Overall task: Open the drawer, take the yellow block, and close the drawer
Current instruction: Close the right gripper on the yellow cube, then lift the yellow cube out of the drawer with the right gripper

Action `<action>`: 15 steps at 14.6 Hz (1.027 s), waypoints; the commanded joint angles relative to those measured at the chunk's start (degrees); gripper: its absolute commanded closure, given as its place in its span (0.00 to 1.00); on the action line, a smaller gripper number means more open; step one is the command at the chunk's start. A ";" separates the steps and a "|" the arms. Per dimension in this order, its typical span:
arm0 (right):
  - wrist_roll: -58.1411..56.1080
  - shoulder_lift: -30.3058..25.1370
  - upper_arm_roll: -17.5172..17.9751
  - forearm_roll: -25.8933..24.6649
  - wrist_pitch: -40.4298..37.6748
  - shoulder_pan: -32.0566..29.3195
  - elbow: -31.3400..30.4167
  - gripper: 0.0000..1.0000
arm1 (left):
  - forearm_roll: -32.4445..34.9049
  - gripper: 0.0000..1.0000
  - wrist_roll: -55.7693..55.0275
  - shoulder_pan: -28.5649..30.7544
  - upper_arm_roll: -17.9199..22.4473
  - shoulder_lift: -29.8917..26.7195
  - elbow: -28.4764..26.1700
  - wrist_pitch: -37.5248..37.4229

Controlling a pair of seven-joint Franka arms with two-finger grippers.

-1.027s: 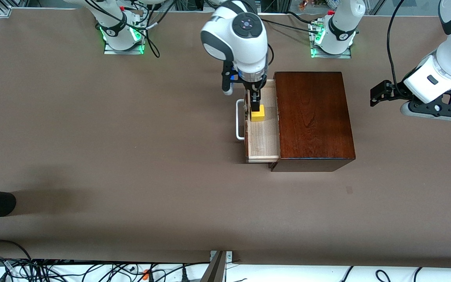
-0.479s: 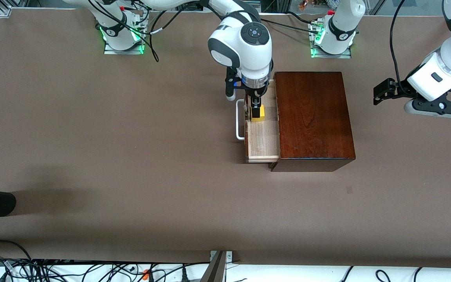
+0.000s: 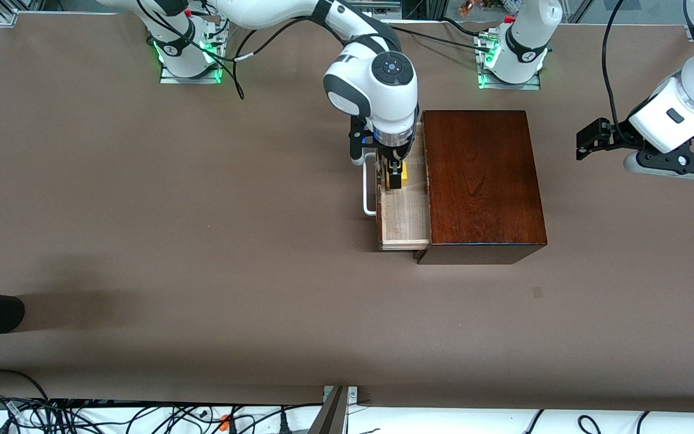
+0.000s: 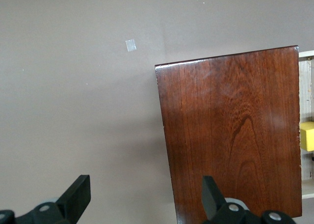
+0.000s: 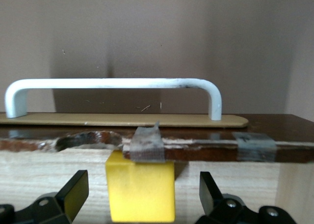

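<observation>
Now the right pincer (image 3: 393, 175) sits lower inside the drawer (image 3: 406, 211) than a second ago, its fingers (image 5: 73, 192) spread wide on either side of the yellow block (image 5: 141, 193) without closing on it. The block rests on the drawer's pale floor, just beside the dark front board, near the middle of its length; from the front view the wrist covers most of it. Grey tape (image 5: 148, 144) patches the chipped top edge of that front board, and the white handle (image 5: 113, 90) stands on its outer face. The drawer is pulled out of the wooden box (image 3: 481, 181) toward the right arm's end of the table (image 3: 142, 229). The left pincer (image 4: 142, 202) waits in the air, fingers wide apart, over the table beside the box, having shifted only slightly. No writing is readable.
</observation>
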 commanded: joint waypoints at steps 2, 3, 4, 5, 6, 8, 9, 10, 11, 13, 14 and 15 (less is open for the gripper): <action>-0.79 1.66 -0.22 -1.06 1.01 0.55 1.65 0.57 | 1.07 0.00 2.14 0.27 0.13 -0.17 0.84 -1.14; -1.58 1.48 -0.22 -0.98 1.01 0.46 1.74 0.83 | 0.99 0.00 2.14 0.27 0.13 -0.17 0.84 -1.14; -2.11 1.13 -0.13 -0.89 0.66 0.29 1.83 0.92 | 1.07 0.00 2.23 0.27 0.13 -0.17 0.84 -1.14; -2.12 0.87 -0.04 -0.71 0.22 0.20 2.00 0.95 | 1.07 0.00 2.23 0.27 0.13 -0.17 0.84 -1.14; -2.12 0.00 0.22 -0.45 -0.57 0.20 2.09 0.97 | 1.07 0.00 2.23 0.36 0.13 -0.17 0.84 -1.14; -2.12 -1.41 0.40 0.42 -4.07 0.02 4.01 0.99 | 1.07 0.00 2.23 0.36 0.13 -0.17 0.84 -1.14; -2.12 -1.85 0.40 2.08 -6.70 0.02 6.03 0.99 | 1.07 0.00 2.31 0.45 0.13 -0.17 0.75 -1.23; -2.20 -2.47 0.40 3.67 -9.51 -0.24 8.14 0.99 | 1.07 0.00 2.40 0.45 0.13 -0.17 0.75 -1.31; -2.73 -3.34 0.40 5.16 -12.24 -0.50 10.25 0.99 | 1.07 0.00 2.40 0.62 0.13 -0.17 0.75 -1.32; -7.10 -6.85 0.31 7.80 -16.20 -2.69 10.71 0.99 | 0.72 0.00 2.40 1.15 0.13 -0.17 0.75 -1.40; -12.09 -8.61 0.14 9.20 -17.78 -4.36 10.53 0.99 | 0.64 0.00 2.40 1.15 0.13 -0.08 0.75 -1.75; -18.14 -10.28 -0.04 10.52 -20.50 -6.63 10.36 0.99 | 0.64 0.00 2.40 1.15 0.13 -0.17 0.75 -2.02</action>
